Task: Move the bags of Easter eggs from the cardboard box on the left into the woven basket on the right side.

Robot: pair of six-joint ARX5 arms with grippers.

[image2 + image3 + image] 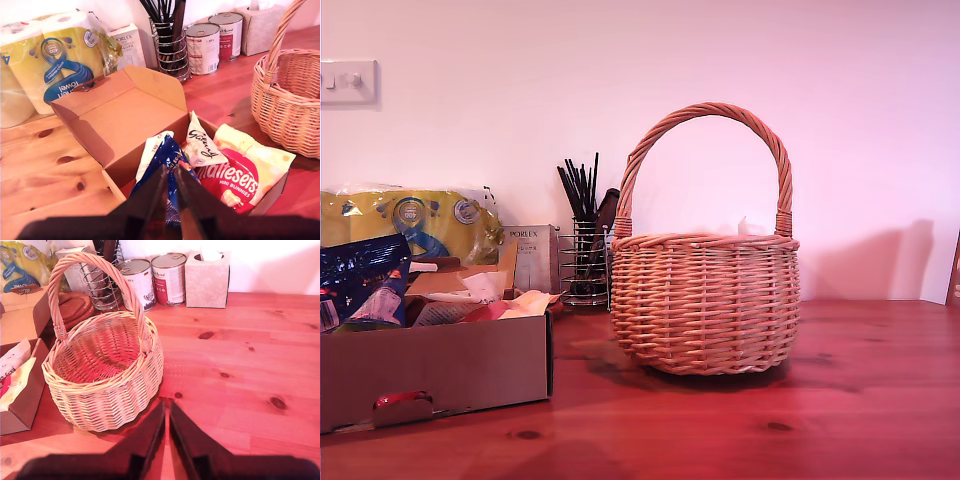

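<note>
The cardboard box [440, 365] sits at the exterior view's left, its flap open [125, 115]. Inside lie bags of Easter eggs: a dark blue one [167, 155] standing up [360, 270], a white Galaxy one [200, 145] and a red Maltesers one [230, 182] with pale yellow edges. My first gripper [170, 175] hangs shut over the blue bag, with nothing seen between its fingers. The woven basket [705, 300] stands mid-table, empty inside [95, 350]. My second gripper [166, 410] is shut beside the basket, over bare wood. Neither arm shows in the exterior view.
Along the wall stand a yellow kitchen-towel pack [410, 220], a white Porlex carton [532, 255], a wire holder with black sticks [585, 260], two tins [155, 277] and a tissue box [206, 280]. Bare wooden tabletop [250, 365] stretches beyond the basket.
</note>
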